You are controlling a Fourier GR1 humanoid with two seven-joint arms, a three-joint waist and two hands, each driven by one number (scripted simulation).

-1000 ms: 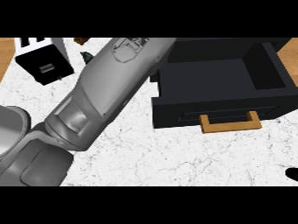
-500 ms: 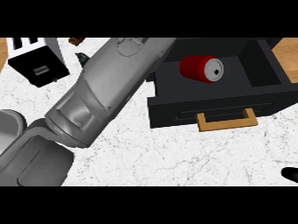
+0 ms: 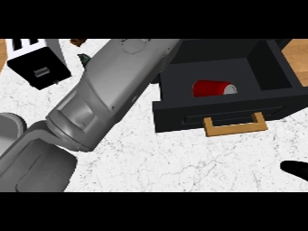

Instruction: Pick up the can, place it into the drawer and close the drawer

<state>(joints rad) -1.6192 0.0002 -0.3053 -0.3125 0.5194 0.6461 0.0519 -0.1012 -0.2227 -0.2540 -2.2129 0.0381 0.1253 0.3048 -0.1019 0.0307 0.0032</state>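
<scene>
Red can [image 3: 213, 88] lying on its side inside the open black drawer [image 3: 276, 67], long axis running left-right. Brass handle [image 3: 235, 125] facing the counter's near edge. Right hand [image 3: 307, 173] sitting nearer the handle; fingers' state: cannot tell. Left hand hidden beyond its forearm [image 3: 109, 85].

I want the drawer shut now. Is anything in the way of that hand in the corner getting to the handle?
Nothing visible is. Only bare counter lies between the right hand and the drawer's handle. The can already lies inside the drawer.

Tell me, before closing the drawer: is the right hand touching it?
Apart. Head view shows bare counter between the right hand and the drawer.
</scene>
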